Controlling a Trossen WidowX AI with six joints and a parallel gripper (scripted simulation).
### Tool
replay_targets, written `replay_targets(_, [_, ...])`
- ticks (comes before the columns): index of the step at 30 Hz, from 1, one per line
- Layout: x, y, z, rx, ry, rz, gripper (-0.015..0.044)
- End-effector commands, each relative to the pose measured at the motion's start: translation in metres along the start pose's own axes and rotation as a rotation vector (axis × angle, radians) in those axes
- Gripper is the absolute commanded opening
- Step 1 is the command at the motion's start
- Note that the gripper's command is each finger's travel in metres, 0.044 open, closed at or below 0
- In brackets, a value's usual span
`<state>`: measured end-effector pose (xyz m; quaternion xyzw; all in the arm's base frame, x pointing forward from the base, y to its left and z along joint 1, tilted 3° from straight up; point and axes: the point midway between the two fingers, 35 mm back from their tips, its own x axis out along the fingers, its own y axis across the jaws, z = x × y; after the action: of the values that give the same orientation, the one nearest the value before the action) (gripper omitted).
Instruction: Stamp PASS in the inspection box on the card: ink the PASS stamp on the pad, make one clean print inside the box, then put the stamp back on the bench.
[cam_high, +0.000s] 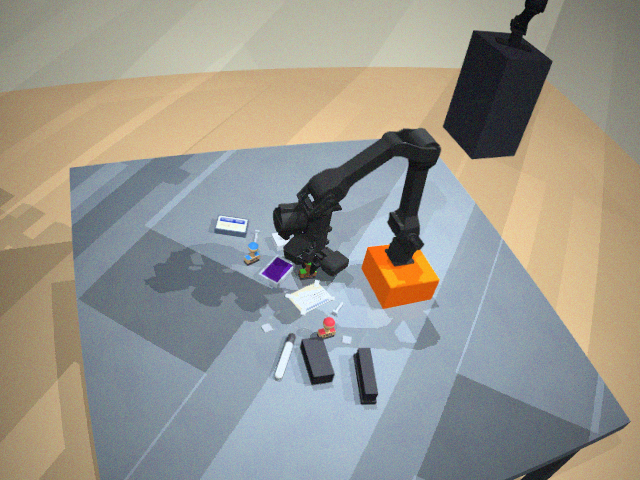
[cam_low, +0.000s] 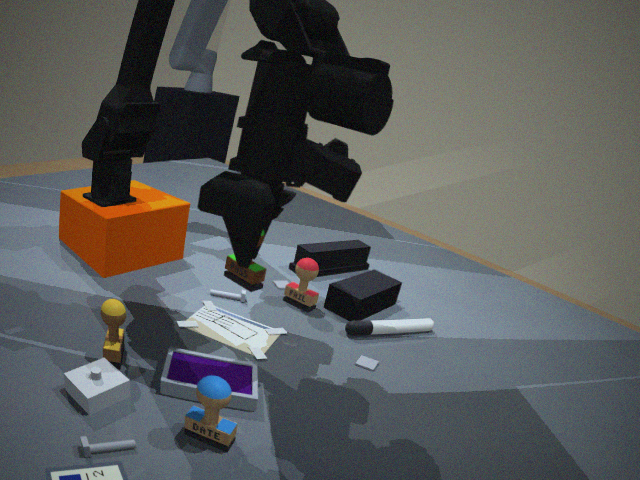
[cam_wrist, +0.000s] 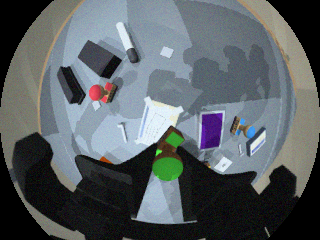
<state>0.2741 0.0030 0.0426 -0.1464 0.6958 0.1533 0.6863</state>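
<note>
My gripper (cam_high: 311, 266) (cam_low: 247, 259) (cam_wrist: 167, 148) is shut on the green-topped PASS stamp (cam_high: 307, 275) (cam_low: 244, 271) (cam_wrist: 167, 168). It holds the stamp upright above the bench, on the orange block's side of the card. The card (cam_high: 310, 298) (cam_low: 206, 322) (cam_wrist: 155, 125) lies flat with white tape at its corners. Its outlined box looks blank in the exterior view. The stamp's underside is hidden. The purple ink pad (cam_high: 276, 269) (cam_low: 206, 370) (cam_wrist: 211, 131) lies beside the card in its pale tray.
A red FAIL stamp (cam_high: 326, 333) (cam_low: 301, 296), blue DATE stamp (cam_high: 251, 257) (cam_low: 210, 429) and yellow stamp (cam_low: 113, 343) stand around. Two black blocks (cam_high: 316, 360) (cam_high: 366, 375), a marker (cam_high: 284, 357), a white knobbed block (cam_low: 97, 387) and the orange block (cam_high: 405, 289) are also there.
</note>
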Motion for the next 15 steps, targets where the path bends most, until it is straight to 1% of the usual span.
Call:
replay_targets(1, [0.0011, 0.0197, -0.0053, -0.101, -0.001, 0.005, 0.0000])
replay_targets(15, [0.0077, 0.0229, -0.0058, -0.119, -0.001, 0.005, 0.0000])
